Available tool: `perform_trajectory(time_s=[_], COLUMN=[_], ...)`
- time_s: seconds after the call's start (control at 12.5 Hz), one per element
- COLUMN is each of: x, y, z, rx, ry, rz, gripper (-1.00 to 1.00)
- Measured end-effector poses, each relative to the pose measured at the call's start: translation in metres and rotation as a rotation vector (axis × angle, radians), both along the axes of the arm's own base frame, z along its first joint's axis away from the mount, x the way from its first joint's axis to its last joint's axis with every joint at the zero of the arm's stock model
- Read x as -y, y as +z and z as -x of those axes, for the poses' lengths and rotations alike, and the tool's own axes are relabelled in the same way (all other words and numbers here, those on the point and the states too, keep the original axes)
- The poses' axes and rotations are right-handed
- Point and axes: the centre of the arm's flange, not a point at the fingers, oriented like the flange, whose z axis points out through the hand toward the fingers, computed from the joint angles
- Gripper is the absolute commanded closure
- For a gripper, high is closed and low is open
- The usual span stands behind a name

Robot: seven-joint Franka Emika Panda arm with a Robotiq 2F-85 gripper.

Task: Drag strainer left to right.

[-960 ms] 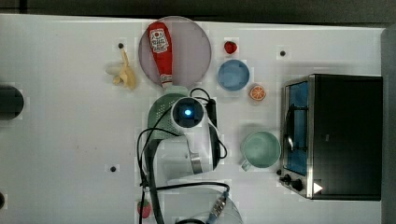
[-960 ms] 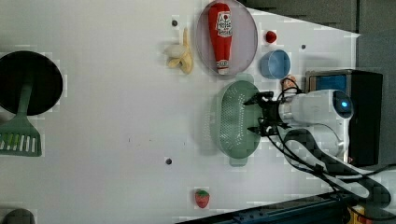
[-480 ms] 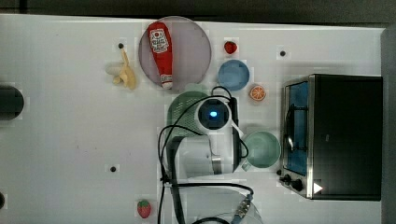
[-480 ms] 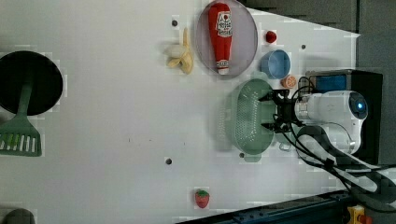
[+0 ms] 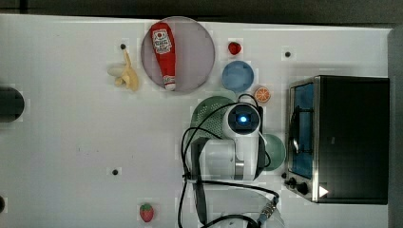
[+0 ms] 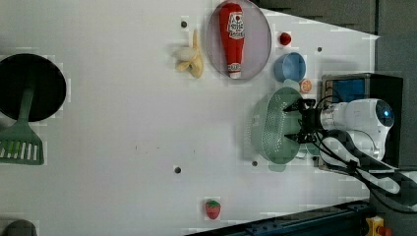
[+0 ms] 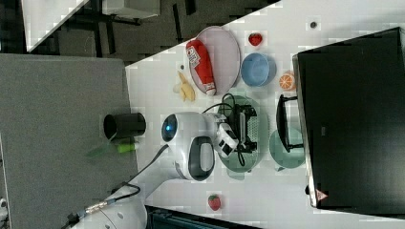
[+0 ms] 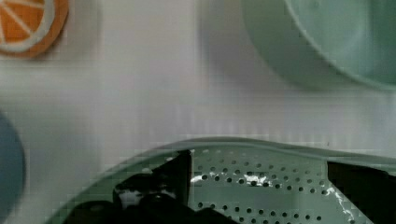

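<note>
Arm bent over the table, gripper (image 6: 301,123) pointing down inside the strainer (image 6: 274,126), jaws wide apart, mug (image 5: 274,152) just beside

In the top view I see the strainer (image 5: 207,114) under my arm, between the plate (image 5: 190,52) above and the mug (image 5: 275,151) at its right; the bottle (image 5: 163,52) lies on the plate, the oven (image 5: 351,137) farthest right.
</note>
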Motion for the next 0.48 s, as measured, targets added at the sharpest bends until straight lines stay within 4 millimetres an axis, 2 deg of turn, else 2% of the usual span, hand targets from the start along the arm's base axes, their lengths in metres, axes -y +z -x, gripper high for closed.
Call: perform_trajectory(time_s=[0.16, 0.32, 0.48], x=[0.007, 0.008, -0.008], y=[-0.003, 0.001, 0.019], z=[0.006, 0.003, 0.002], rx=[-0.008, -0.004, -0.022], ry=[-0.005, 0.016, 0.156], rz=[0.001, 0.003, -0.009], gripper=[-1.0, -1.0, -1.0])
